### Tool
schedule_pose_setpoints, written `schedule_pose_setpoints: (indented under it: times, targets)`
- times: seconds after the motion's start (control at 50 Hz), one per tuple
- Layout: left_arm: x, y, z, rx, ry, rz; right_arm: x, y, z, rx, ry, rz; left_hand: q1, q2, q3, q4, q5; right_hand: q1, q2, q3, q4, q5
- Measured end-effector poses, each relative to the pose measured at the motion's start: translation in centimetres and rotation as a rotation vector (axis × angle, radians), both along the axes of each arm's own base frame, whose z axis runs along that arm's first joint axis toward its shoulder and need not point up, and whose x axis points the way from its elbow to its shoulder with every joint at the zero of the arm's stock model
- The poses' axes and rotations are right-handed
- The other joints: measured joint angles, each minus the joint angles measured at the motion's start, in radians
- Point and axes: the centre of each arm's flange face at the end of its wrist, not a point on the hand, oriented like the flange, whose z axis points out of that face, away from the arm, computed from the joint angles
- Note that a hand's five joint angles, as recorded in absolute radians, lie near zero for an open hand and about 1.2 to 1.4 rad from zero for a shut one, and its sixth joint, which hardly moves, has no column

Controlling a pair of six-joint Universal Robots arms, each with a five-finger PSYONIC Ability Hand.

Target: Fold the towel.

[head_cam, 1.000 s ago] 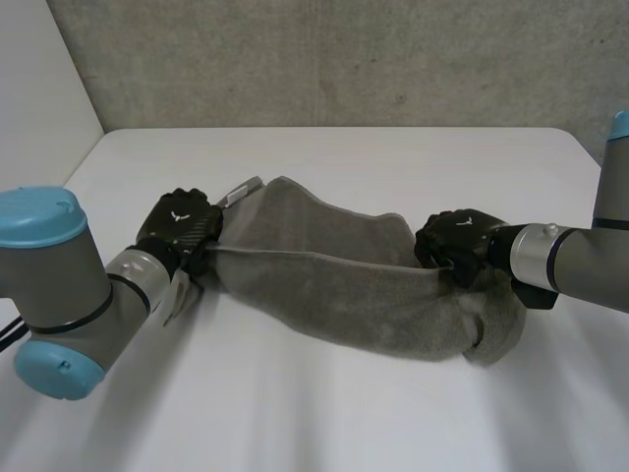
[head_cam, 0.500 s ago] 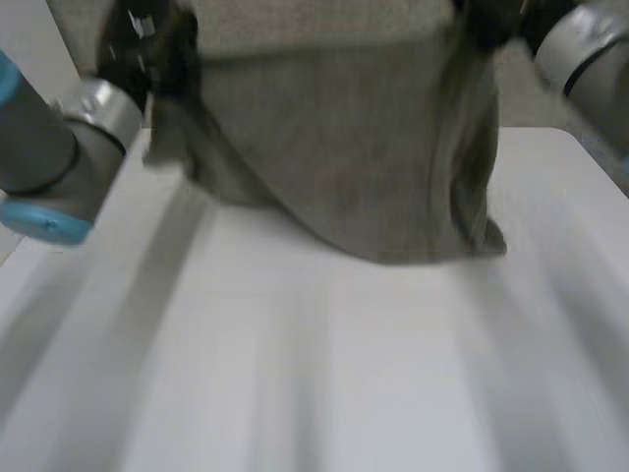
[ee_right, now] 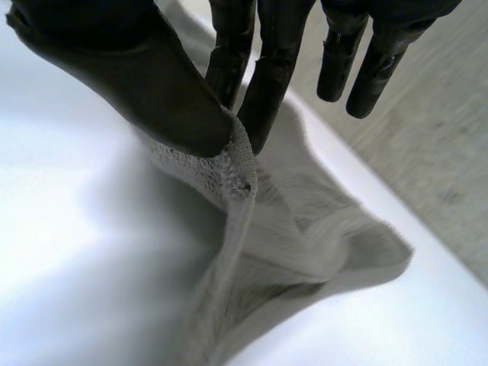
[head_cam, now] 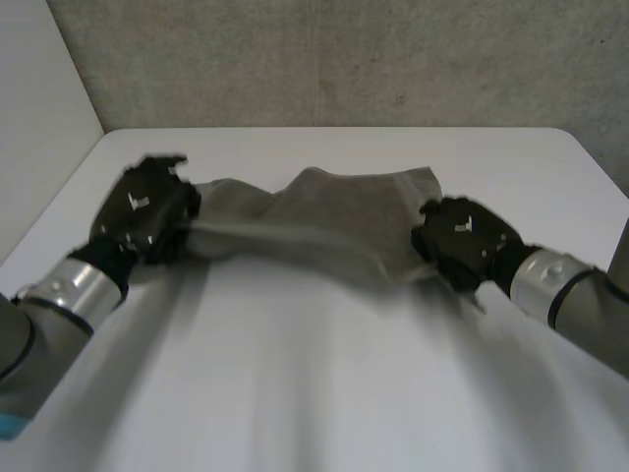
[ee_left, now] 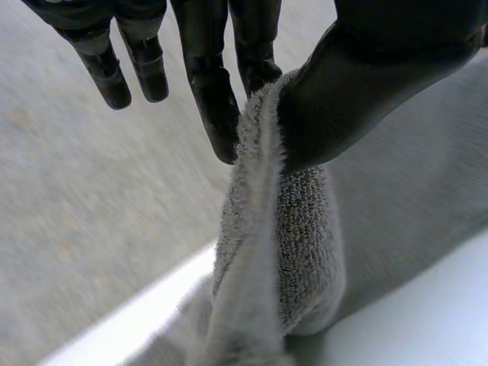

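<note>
Two hands: the left hand point(head_cam: 145, 208) and the right hand point(head_cam: 462, 241) each had one end of the towel point(head_cam: 324, 221), and both were clamped tight on it.
Left grip: the thumb pinched the thick hemmed edge against one finger, while the other fingers stood straight and idle beside it.
Right grip: much the same, with the thumb and two fingers nipping a hemmed corner and the rest spread clear.
Towel: grey terry, it was strung between the hands over the far half of the white desk point(head_cam: 314, 393). Its middle was bunched and sagging, and I couldn't tell whether it rested on the desk there.
Handling: it looked soft, limp and light, with no stiffness to hold a shape. It drooped wherever it wasn't held. The looped pile looked grippy rather than slippery.
Where to hold: the hemmed corners seemed best, where the cloth was doubled and firm. A hold mid-cloth would likely only gather folds.
Watch for: both pinches sat out at the fingertips, so a sharp tug might pull the hem free. Uneven pull between the ends would probably skew the fold.
</note>
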Motion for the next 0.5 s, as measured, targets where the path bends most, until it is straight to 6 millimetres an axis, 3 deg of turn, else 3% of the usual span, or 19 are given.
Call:
schedule_pose_setpoints:
  times: [0.12, 0.36, 0.5]
  targets:
    - [0.2, 1.5, -2.3, 0.077, -0.086, -0.019, -0.6, 0.8, -1.8, 0.041, 0.042, 0.0, 0.0, 0.0, 0.0, 0.0, 0.0, 0.0, 0.0, 0.0, 0.0, 0.0]
    - [0.3, 1.0, -3.0, 0.102, -0.126, -0.006, -1.1, -0.6, -3.9, 0.133, 0.008, -0.068, 0.0, 0.0, 0.0, 0.0, 0.0, 0.0, 0.0, 0.0, 0.0, 0.0]
    - [0.5, 0.7, -3.4, 0.118, -0.127, 0.004, -1.7, -1.5, -4.9, 0.17, -0.024, -0.154, 0.0, 0.0, 0.0, 0.0, 0.0, -0.31, -0.296, 0.0, 0.0, -0.314]
